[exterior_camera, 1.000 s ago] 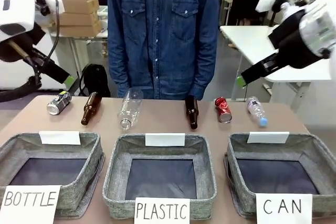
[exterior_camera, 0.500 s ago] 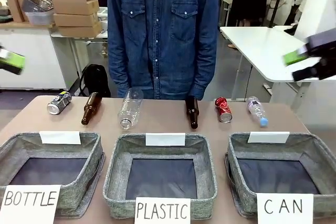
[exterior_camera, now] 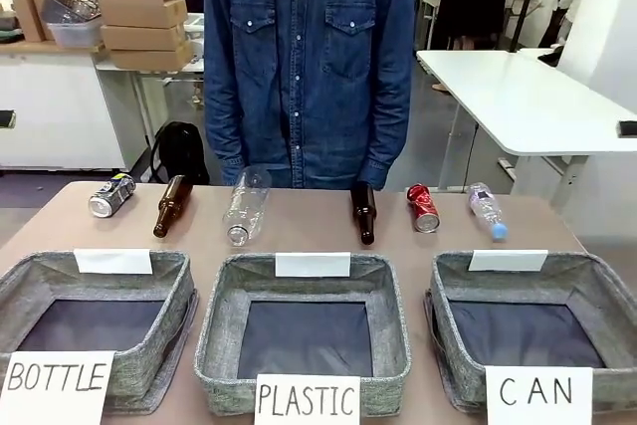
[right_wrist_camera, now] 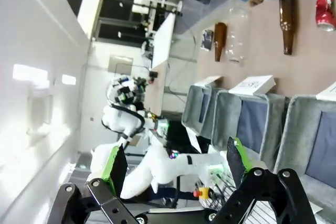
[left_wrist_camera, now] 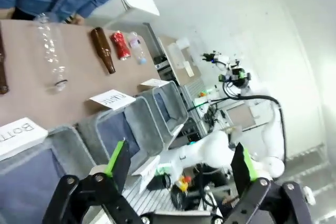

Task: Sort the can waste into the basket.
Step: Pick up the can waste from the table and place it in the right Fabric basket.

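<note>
A dented red can (exterior_camera: 423, 207) lies right of centre in the row along the table's far side. A dark can (exterior_camera: 110, 195) with yellow marks lies at the row's left end. The grey basket (exterior_camera: 600, 291) with the "CAN" card (exterior_camera: 538, 393) stands at the near right, with nothing in it. In the left wrist view my left gripper (left_wrist_camera: 181, 161) is open, high up and far from the red can (left_wrist_camera: 121, 45) and the basket (left_wrist_camera: 173, 95). My right gripper (right_wrist_camera: 176, 163) is open too, well away from the red can (right_wrist_camera: 324, 6) and the basket (right_wrist_camera: 294, 124).
Two brown bottles (exterior_camera: 173, 205) (exterior_camera: 363, 211) and two clear plastic bottles (exterior_camera: 247, 204) (exterior_camera: 487, 210) lie in the same row. Baskets marked "PLASTIC" (exterior_camera: 213, 330) and "BOTTLE" (exterior_camera: 171, 311) stand at the near middle and left. A person in a denim shirt (exterior_camera: 309, 57) stands at the far edge.
Both arms have swung outward and left the front view, the left one to the left, the right one to the right. The cans, bottles and baskets have not moved.
</note>
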`<state>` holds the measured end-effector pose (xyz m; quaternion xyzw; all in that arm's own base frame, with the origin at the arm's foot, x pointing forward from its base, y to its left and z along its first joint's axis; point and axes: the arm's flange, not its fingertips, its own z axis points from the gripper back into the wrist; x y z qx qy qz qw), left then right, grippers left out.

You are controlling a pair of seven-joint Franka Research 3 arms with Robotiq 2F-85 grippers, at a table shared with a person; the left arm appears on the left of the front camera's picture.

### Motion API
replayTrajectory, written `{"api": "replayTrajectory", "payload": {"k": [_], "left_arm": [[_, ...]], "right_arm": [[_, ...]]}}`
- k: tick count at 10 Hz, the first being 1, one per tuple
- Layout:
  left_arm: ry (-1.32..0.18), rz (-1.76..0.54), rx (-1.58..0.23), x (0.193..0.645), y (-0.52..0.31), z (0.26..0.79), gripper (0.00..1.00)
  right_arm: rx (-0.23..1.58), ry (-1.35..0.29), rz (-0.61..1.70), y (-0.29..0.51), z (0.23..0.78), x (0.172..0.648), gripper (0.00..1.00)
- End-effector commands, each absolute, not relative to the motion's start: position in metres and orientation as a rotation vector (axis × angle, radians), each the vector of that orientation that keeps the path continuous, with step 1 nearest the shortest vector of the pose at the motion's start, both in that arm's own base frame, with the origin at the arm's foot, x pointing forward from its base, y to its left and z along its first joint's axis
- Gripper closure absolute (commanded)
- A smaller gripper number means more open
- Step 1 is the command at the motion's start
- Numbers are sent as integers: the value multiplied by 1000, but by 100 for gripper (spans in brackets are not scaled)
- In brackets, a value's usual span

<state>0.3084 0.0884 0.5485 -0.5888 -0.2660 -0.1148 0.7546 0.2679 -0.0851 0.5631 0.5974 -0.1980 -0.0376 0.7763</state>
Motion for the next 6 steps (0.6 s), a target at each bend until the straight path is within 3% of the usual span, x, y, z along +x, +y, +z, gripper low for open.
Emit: {"api": "replayTrajectory", "payload": {"k": [1, 6], "left_arm": [[-577, -345, -1308, 299, 93, 554, 0], [-577, -345, -1308, 299, 93, 554, 0]], "right_arm": [[1240, -434, 1, -71, 569, 266, 0], [1240, -434, 1, -71, 569, 266, 0]]}}
